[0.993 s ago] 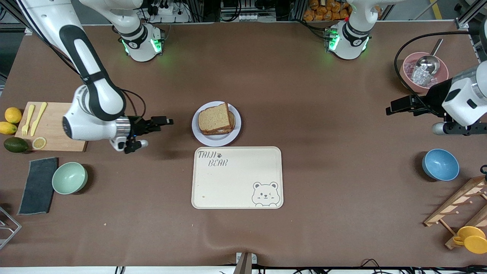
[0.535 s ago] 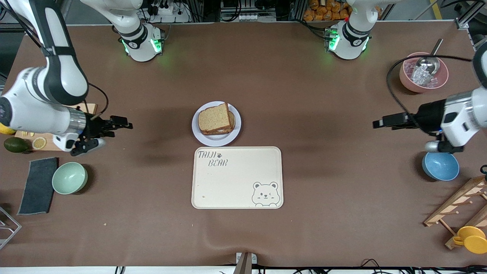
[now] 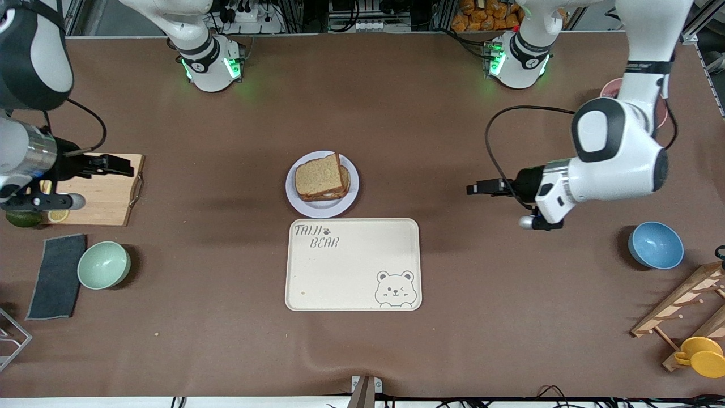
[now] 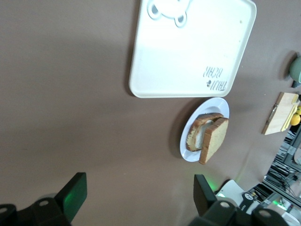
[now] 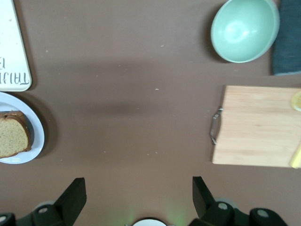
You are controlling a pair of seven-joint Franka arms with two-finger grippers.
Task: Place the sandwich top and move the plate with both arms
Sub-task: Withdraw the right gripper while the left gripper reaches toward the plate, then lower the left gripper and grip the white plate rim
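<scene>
The sandwich top (image 3: 319, 175), a bare brown bread slice, lies on the lower slice on the white plate (image 3: 300, 205) at mid-table. It also shows in the left wrist view (image 4: 215, 138) on the plate (image 4: 188, 149), and partly in the right wrist view (image 5: 11, 135) on the plate (image 5: 36, 136). My left gripper (image 3: 473, 188) is open and empty over bare table, toward the left arm's end from the plate; the left wrist view shows it (image 4: 138, 195) open. My right gripper (image 3: 122, 165) is open and empty over the cutting board's edge; the right wrist view shows it (image 5: 138, 194) open.
A cream bear tray (image 3: 354, 272) lies just nearer the camera than the plate. A wooden cutting board (image 3: 107, 195), green bowl (image 3: 103, 264) and grey cloth (image 3: 56, 276) sit at the right arm's end. A blue bowl (image 3: 655, 245) and wooden rack (image 3: 679, 314) sit at the left arm's end.
My right gripper has drawn away from the plate to over the cutting board. My left gripper has moved in from its end of the table toward the plate. The sandwich has not moved.
</scene>
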